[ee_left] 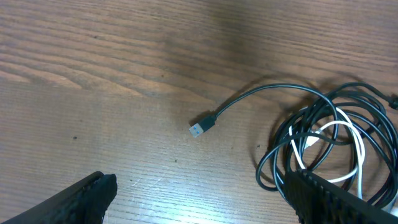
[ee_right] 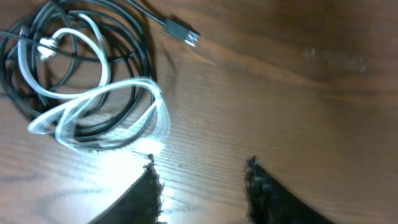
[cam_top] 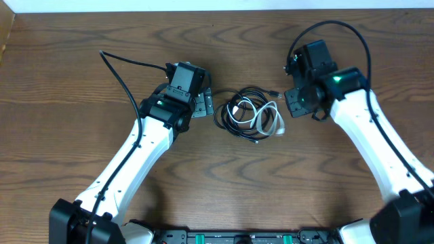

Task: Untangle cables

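The cables (cam_top: pixel 251 112) lie in one tangled bundle at the table's middle: black loops with a white cord through them. In the left wrist view the bundle (ee_left: pixel 329 140) sits at the right, and one black cord ends in a USB plug (ee_left: pixel 198 129) lying free to its left. In the right wrist view the bundle (ee_right: pixel 81 87) is at the upper left, with a black plug (ee_right: pixel 186 34) to the right of its top. My left gripper (cam_top: pixel 205 105) is open just left of the bundle. My right gripper (cam_top: pixel 293 102) is open just right of it. Both are empty.
Thicker black cords run from both arms: one loops across the table at the upper left (cam_top: pixel 125 74), one arcs over the right arm (cam_top: pixel 339 27). The wooden table (cam_top: pixel 224 183) runs on toward the front.
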You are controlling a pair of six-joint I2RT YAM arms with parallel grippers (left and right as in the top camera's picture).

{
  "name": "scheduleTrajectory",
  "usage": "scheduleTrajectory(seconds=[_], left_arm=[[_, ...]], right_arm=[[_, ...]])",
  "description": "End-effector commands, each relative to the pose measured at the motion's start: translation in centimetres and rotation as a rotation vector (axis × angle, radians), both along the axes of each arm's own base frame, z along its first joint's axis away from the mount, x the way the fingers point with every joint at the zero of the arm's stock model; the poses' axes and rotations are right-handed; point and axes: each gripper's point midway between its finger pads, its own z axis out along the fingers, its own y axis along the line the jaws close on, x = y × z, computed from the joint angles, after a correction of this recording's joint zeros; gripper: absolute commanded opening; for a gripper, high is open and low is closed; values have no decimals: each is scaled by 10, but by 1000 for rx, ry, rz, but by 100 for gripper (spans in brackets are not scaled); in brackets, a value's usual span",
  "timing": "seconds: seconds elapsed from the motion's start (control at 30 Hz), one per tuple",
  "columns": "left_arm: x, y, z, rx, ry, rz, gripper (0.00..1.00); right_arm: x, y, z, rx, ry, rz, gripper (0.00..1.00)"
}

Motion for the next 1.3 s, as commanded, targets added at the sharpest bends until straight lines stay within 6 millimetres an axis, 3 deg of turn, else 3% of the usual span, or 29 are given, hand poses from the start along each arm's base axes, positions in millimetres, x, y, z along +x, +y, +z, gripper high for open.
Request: scheduleTrajectory(seconds=[0.0, 0.2, 0.33, 0.5, 0.67, 0.83, 0.93, 1.1, 1.27], left_arm=[[2, 3, -1, 10, -2, 12, 92], [2, 3, -1, 10, -2, 12, 92], [2, 3, -1, 10, -1, 11, 92], [2, 3, -1, 10, -2, 11, 92], [2, 3, -1, 10, -2, 11, 92], [2, 3, -1, 10, -1, 11, 92], [2, 3, -1, 11, -1, 11, 92], [3, 6, -1, 14, -2, 19, 92], [3, 19, -3, 22, 15, 53, 92]], right_arm=[[10, -1, -2, 23, -23, -85, 51], [33, 56, 17, 314, -102, 27, 50], [42, 76, 21, 410, -122, 89, 50], [21, 107, -3, 496, 25, 159, 48], [-11, 129, -42, 435, 178, 232, 50], [-30, 148, -62, 406, 251, 281, 72], [-32, 152, -67, 372, 241, 294, 76], [-30, 153, -91, 271, 229, 297, 75], [-31, 166, -118, 254, 246, 322, 63]])
